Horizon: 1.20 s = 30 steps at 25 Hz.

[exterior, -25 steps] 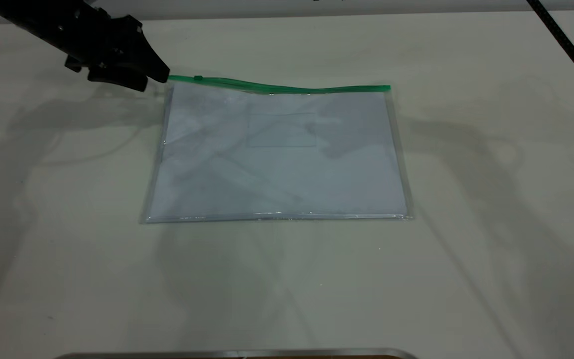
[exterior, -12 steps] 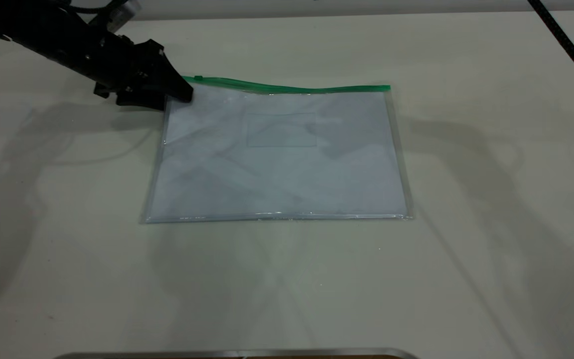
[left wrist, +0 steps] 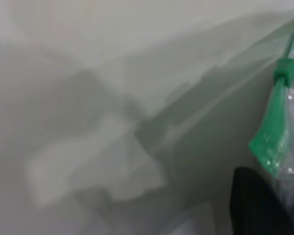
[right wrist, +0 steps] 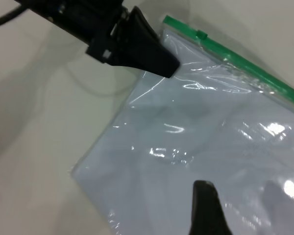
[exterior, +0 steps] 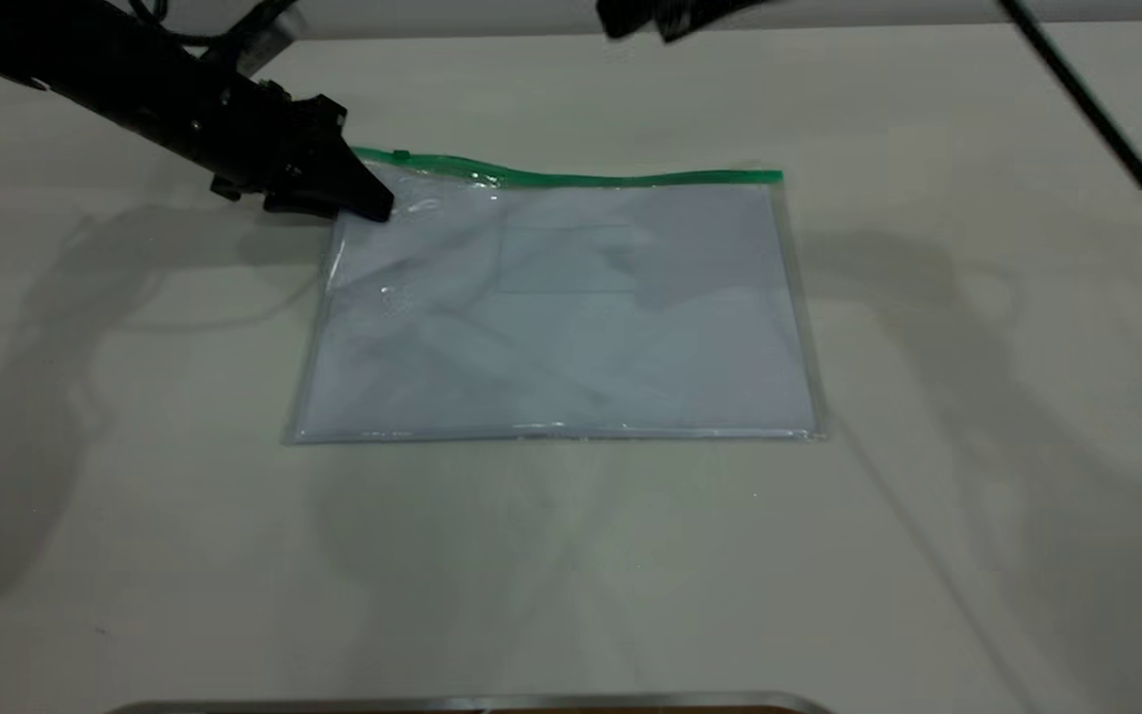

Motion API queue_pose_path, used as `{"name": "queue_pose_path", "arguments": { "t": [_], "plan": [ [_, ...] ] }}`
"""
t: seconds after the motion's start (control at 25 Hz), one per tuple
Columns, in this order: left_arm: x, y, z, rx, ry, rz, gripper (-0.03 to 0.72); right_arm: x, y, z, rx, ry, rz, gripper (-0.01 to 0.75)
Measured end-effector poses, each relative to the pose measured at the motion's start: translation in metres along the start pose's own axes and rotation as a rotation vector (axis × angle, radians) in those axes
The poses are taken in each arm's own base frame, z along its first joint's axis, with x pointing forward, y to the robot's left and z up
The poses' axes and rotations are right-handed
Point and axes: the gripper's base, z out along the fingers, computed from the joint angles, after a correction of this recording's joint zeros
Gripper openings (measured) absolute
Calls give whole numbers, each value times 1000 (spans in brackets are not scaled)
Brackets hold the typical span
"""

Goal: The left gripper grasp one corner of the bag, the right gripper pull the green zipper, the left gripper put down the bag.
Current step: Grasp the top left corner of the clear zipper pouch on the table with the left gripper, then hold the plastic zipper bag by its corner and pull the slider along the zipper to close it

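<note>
The bag (exterior: pixel 571 317), a flat clear pouch with white paper inside, lies in the middle of the table. The green zipper (exterior: pixel 611 179) runs along its far edge, with the slider tab (exterior: pixel 399 154) near the left end. My left gripper (exterior: pixel 373 203) is shut on the bag's far left corner, and the plastic is wrinkled and bulging there. The right wrist view shows that gripper (right wrist: pixel 167 66) at the corner, with the slider (right wrist: pixel 201 34) beside it. My right gripper (exterior: pixel 645 22) hangs open above the table's far edge, away from the bag; one finger (right wrist: pixel 206 205) shows.
A black cable (exterior: pixel 1096 119) runs diagonally across the far right of the table (exterior: pixel 977 496). A metal edge (exterior: pixel 472 702) lies along the front. In the left wrist view the green zipper end (left wrist: pixel 272 142) sits right beside my finger (left wrist: pixel 257 205).
My left gripper moved right onto the bag's far left corner and closed on it, wrinkling the plastic. My right gripper came into view at the top.
</note>
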Motion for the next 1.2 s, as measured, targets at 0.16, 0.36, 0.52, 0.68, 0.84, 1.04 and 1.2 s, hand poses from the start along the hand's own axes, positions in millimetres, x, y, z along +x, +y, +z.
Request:
{"name": "queue_pose_path", "arguments": {
  "t": [0.16,0.36,0.52,0.68,0.84,1.04,1.2],
  "plan": [
    [-1,-9,7,14,7,186,121,-10,-8,15,-37,-7,-59,516],
    [-2,-25,14,63,22,454,121,-28,-16,30,-86,-34,-123,516],
    [-5,-45,15,128,39,641,121,-31,-14,36,-179,-5,-193,516],
    [-12,-63,7,180,44,751,96,-42,-5,28,-240,-10,-281,516],
    [-17,-79,-4,246,39,829,51,-43,-4,27,-252,-11,-296,516],
    [-19,-83,-8,253,30,890,51,-31,-11,43,-273,14,-279,516],
    [-19,-84,-6,255,23,961,51,-19,-12,60,-299,27,-267,516]
  ]
}}
